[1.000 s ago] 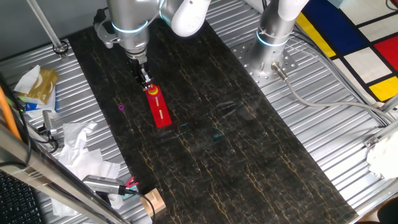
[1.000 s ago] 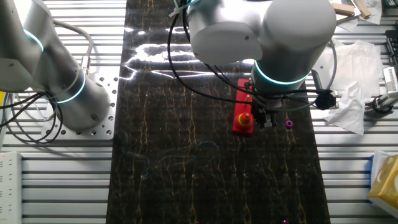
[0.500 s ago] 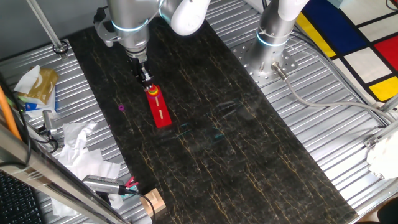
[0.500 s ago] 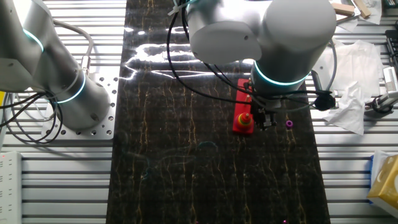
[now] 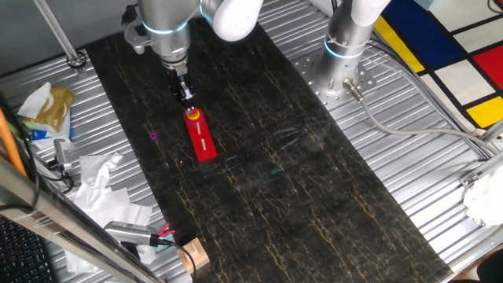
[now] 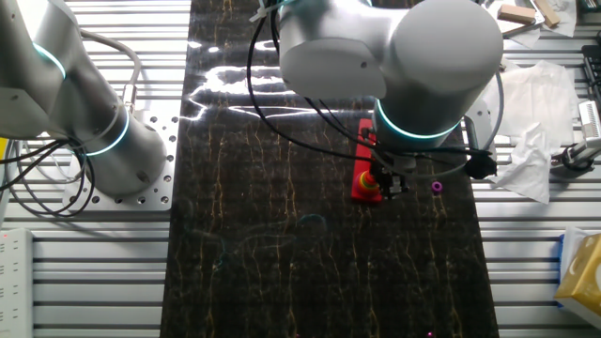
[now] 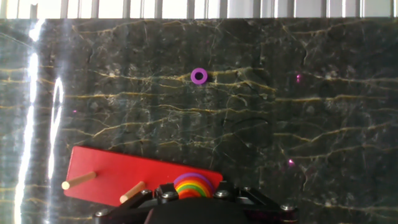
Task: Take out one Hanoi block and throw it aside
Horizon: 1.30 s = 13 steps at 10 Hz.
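The Hanoi block is the small red disc (image 7: 193, 188) on top of a rainbow stack of rings, which sits on one peg of the long red base (image 7: 118, 175). The stack also shows in one fixed view (image 5: 192, 115) and in the other fixed view (image 6: 373, 180). My gripper (image 7: 193, 200) hangs right over the stack, with a finger on each side of it, open and holding nothing. It also shows in one fixed view (image 5: 187, 97) and in the other (image 6: 388, 180). Two bare wooden pegs (image 7: 78, 181) stand on the base. The fingertips show at the bottom of the frame.
A small purple ring (image 7: 199, 76) lies loose on the dark mat beyond the base (image 5: 153, 135). Crumpled paper (image 5: 98, 185), a wooden block (image 5: 192, 255) and tools lie off the mat's edge. A second arm's base (image 5: 346, 47) stands at the far side.
My gripper is still over the stack, and the arm has barely moved. The base and the purple ring have not moved.
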Available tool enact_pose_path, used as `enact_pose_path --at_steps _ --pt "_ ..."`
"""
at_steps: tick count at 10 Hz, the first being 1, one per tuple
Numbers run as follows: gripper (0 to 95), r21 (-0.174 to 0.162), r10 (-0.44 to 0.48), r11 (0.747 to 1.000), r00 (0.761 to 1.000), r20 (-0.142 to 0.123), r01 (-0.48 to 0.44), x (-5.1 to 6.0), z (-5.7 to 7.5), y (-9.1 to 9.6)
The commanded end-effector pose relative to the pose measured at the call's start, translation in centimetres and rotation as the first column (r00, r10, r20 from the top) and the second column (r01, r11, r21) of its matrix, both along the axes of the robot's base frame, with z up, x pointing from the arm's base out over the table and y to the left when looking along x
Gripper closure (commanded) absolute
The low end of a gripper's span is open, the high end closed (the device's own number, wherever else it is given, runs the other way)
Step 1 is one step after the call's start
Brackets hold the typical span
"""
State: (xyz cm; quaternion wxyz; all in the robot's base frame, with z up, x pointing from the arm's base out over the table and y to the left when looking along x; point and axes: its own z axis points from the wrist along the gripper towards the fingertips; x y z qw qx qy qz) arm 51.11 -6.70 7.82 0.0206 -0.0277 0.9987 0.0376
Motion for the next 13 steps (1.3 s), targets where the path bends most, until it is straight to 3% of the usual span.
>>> enact_pose_path --at_steps 1,8,13 --pt "57.0 -0.002 -0.006 1.0 1.0 -0.023 0.006 -0.2 0.0 0.0" --pt "57.0 -0.032 -0.033 0.999 0.997 -0.071 0.031 -0.9 -0.5 0.5" --pt "57.0 -0.037 -0.048 0.998 0.995 -0.088 0.045 -1.5 -0.7 0.7"
